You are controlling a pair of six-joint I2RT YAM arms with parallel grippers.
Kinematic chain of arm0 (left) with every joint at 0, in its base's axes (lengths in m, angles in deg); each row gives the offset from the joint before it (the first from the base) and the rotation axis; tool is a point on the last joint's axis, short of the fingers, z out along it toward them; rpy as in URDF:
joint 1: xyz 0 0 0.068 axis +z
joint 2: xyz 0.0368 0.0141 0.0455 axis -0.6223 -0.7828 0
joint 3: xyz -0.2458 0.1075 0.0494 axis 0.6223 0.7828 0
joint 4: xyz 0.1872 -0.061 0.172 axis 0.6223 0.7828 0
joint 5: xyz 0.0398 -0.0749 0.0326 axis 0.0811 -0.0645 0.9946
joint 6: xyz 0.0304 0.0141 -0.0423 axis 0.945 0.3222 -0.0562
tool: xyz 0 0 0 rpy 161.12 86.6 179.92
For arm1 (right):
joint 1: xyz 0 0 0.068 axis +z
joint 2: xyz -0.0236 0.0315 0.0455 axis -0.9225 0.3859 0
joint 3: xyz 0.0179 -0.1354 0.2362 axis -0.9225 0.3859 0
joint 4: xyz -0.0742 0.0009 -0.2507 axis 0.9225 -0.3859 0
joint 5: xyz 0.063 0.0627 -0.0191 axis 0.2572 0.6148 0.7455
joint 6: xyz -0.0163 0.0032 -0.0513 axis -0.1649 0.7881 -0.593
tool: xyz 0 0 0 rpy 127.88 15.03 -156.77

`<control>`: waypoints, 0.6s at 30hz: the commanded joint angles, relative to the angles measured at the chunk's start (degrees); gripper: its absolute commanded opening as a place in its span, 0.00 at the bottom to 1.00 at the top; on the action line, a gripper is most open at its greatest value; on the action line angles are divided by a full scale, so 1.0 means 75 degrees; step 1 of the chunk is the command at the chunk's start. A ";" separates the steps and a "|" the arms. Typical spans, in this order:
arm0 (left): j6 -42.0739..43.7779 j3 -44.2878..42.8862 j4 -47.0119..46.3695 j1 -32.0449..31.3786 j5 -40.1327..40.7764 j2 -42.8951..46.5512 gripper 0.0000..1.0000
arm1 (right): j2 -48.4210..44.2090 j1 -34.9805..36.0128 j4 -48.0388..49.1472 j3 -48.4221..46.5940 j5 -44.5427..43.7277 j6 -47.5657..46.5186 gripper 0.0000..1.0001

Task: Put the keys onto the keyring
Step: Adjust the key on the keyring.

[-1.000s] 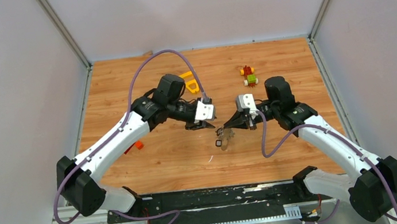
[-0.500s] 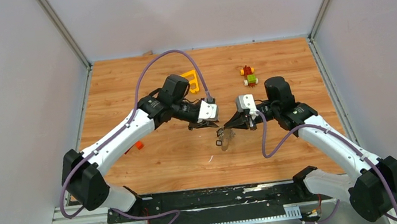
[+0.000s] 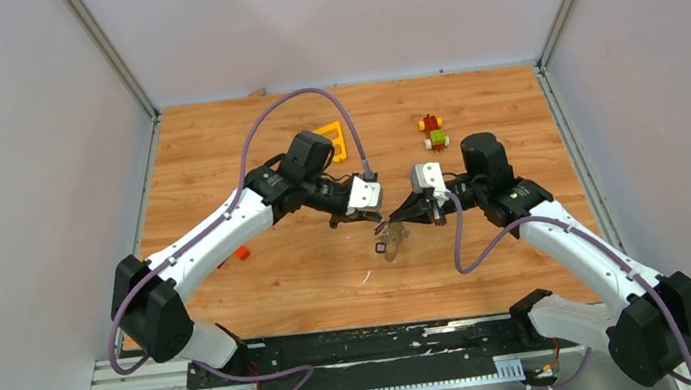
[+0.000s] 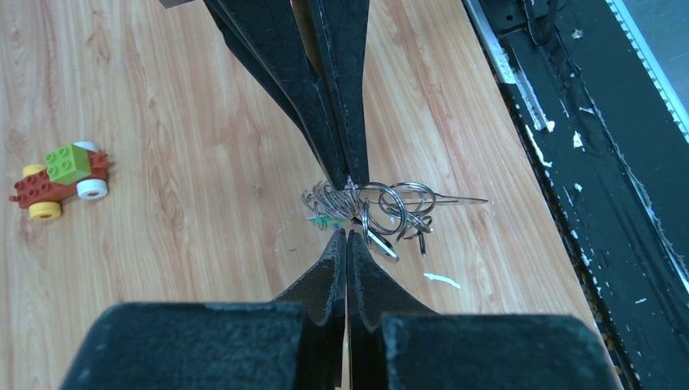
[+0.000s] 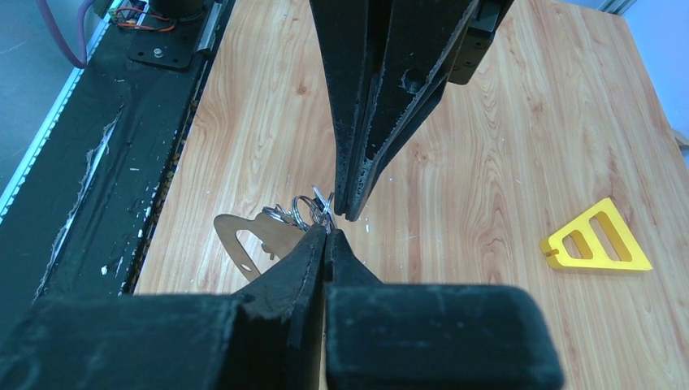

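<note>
Between my two pairs of closed fingertips hang the keys (image 4: 371,213), right gripper (image 5: 327,233) pinching their rings, left gripper (image 4: 342,234) shut tight against them. Left wrist camera catches a toy car (image 4: 57,175) off left; right's, a yellow triangle (image 5: 597,244).

Left arm (image 3: 216,234): extended from its near-left base, forward and inward.
Left wrist (image 3: 363,194): angled down and to the right.
Left gripper (image 3: 379,221): jaws closed flat together, tips pointing right.
Right arm (image 3: 569,236): extended from its near-right base, forward and inward, elbow bent.
Right wrist (image 3: 429,182): angled down and to the left.
Right gripper (image 3: 391,222): jaws pressed together, tips pointing left.
Relation: both sets of tips nose to nose at centre, just beside each other; contact between them cannot be confirmed.
</note>
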 commanded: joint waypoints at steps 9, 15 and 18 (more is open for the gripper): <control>0.0832 -0.0182 0.0499 -0.0025 0.0918 0.0284 0.19 | -0.0178 -0.0034 0.0400 -0.0115 0.0105 -0.0002 0.00; 0.1443 -0.0248 0.0932 -0.0026 0.0759 0.0478 0.30 | -0.0118 -0.0040 0.0378 -0.0127 0.0139 -0.0006 0.00; 0.1640 -0.0483 0.1250 -0.0025 0.0641 0.0465 0.31 | -0.0110 -0.0037 0.0373 -0.0127 0.0130 -0.0001 0.00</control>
